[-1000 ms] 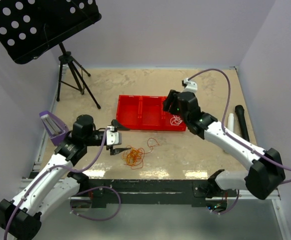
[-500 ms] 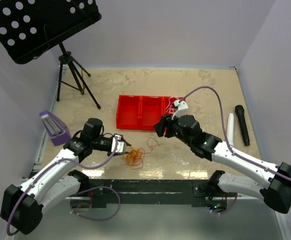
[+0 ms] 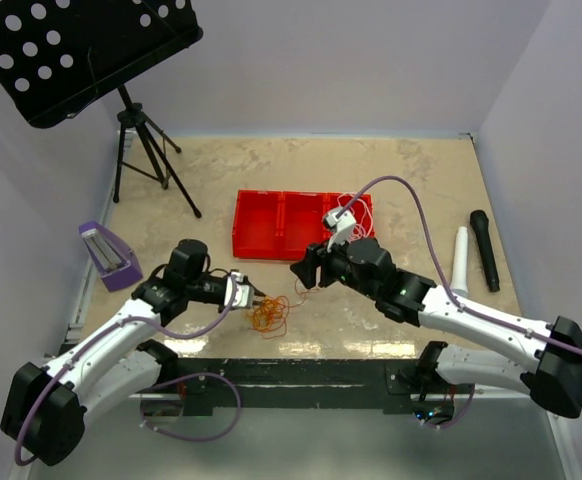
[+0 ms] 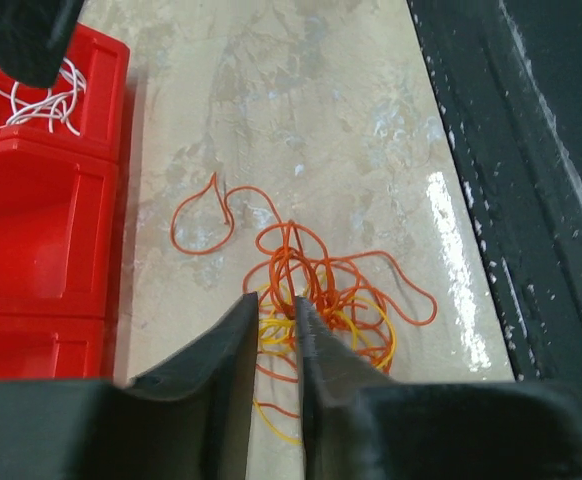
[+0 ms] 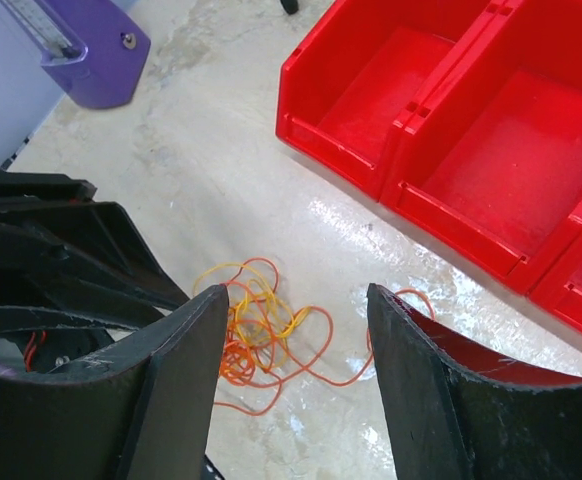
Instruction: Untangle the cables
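Tabletop shows little done: orange cables [image 4: 316, 278] lie knotted at the tips of the left pincer [image 4: 274, 300], grip unclear; right pincer [image 5: 296, 292] hangs spread, empty, nearby.

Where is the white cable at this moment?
The white cable lies in the right-end compartment of the red bin, at the upper left of the left wrist view, beyond the orange tangle.

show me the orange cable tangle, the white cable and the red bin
orange cable tangle [image 4: 316, 288]: left wrist view, dense knot at its middle
white cable [image 4: 43, 98]: left wrist view, loops lying inside a compartment
red bin [image 5: 491, 170]: right wrist view, bare floor of a compartment
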You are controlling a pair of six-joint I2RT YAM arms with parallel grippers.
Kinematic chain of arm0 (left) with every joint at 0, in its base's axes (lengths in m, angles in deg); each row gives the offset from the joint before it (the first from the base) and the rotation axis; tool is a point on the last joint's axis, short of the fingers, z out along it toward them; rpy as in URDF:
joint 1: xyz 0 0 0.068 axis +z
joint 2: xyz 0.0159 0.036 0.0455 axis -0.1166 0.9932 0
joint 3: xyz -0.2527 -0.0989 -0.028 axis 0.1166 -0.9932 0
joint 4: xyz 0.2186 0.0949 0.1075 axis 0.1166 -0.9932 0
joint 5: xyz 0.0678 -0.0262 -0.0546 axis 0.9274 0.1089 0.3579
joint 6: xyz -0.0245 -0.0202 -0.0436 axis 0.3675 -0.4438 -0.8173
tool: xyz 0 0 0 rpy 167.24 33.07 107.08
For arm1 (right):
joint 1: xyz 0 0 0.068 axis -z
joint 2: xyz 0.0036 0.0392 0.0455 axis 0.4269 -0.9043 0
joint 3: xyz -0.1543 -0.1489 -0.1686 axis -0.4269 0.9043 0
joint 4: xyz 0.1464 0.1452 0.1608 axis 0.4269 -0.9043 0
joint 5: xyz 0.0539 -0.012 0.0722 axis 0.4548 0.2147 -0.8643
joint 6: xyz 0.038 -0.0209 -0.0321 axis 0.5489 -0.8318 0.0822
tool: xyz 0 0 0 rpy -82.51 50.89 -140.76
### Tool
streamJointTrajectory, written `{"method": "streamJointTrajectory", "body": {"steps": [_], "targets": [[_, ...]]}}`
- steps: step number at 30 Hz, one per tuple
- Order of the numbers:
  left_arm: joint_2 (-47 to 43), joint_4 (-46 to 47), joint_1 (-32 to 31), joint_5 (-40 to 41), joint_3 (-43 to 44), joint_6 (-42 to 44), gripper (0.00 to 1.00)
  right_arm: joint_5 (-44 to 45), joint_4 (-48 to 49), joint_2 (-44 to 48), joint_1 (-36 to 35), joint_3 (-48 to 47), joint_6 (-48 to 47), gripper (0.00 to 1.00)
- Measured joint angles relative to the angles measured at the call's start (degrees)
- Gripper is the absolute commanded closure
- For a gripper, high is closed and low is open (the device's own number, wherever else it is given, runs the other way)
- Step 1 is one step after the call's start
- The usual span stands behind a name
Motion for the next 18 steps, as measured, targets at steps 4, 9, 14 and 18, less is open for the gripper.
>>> {"method": "streamJointTrajectory", "body": {"steps": [4,9,14,18], "targets": [[0.1,3.5,-0.4,-0.5,-0.1,-3.1,1.00,-0.1,0.0,-0.8,-0.2,0.0,-0.3,0.38],[-0.5,7.1,-0.5,0.4,-0.6,-5.5,1.00,3.4,-1.9,-5.3,-0.2,-0.9,1.6,0.35],[-2.6,2.2,-0.5,1.7,-0.3,-1.7,1.00,6.8,-6.3,-14.2,-0.2,-2.2,8.2,0.31],[-3.8,-3.1,-0.5,2.8,0.0,2.1,1.00,6.5,-7.0,-16.8,-0.7,-1.0,12.1,0.29]]}}
